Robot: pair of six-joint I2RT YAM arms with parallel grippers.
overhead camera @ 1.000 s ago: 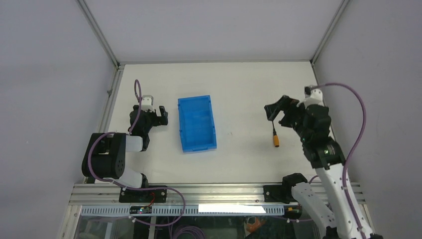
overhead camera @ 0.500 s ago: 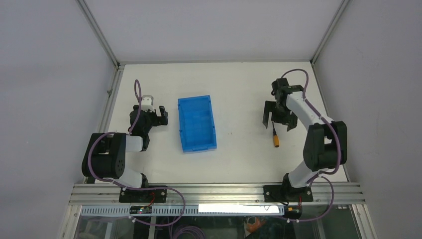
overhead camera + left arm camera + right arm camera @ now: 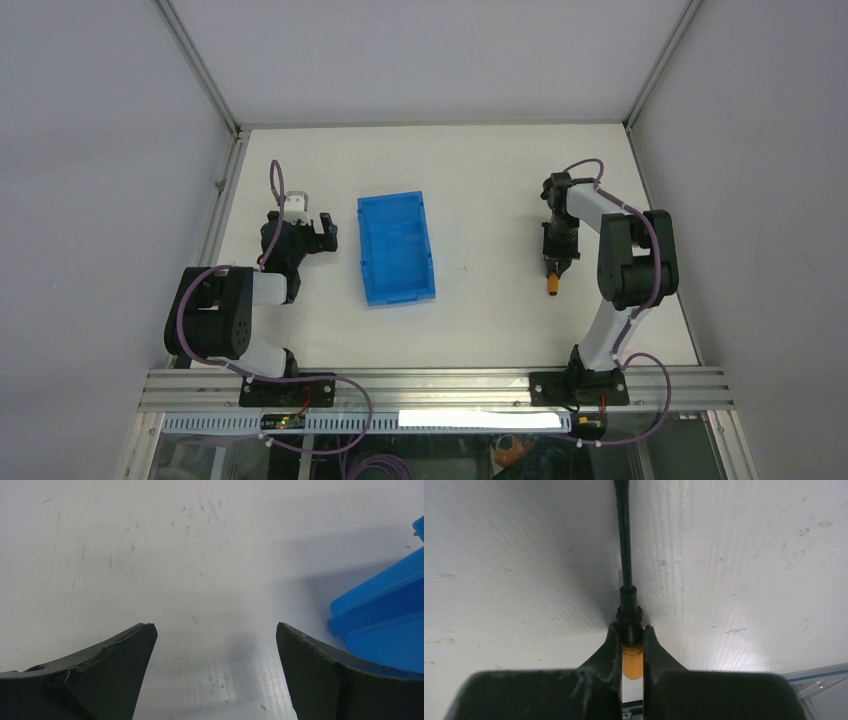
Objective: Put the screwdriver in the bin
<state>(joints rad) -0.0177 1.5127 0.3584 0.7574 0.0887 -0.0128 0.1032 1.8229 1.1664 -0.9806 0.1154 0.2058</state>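
Note:
The screwdriver (image 3: 553, 285) lies on the white table right of centre, its orange handle toward the near edge. My right gripper (image 3: 553, 264) is down over it. In the right wrist view the right gripper (image 3: 630, 629) is shut on the screwdriver (image 3: 632, 660), the jaws pinching the orange handle and black collar, and the dark shaft runs away from me along the table. The blue bin (image 3: 396, 248) stands in the middle of the table, well left of the screwdriver. My left gripper (image 3: 322, 232) rests open beside the bin's left wall; the left gripper (image 3: 212, 630) holds nothing, with the bin (image 3: 385, 620) at its right.
An aluminium rail (image 3: 430, 385) runs along the near edge, where both arm bases are bolted. Grey walls with metal frame posts (image 3: 200, 70) close in the table at the left, back and right. A clear plastic edge (image 3: 819, 677) shows at the right wrist view's lower right.
My right arm has swung in and come down from a raised pose onto the screwdriver. Its jaws went from wide open to shut on the handle. The left arm and the bin have not moved.

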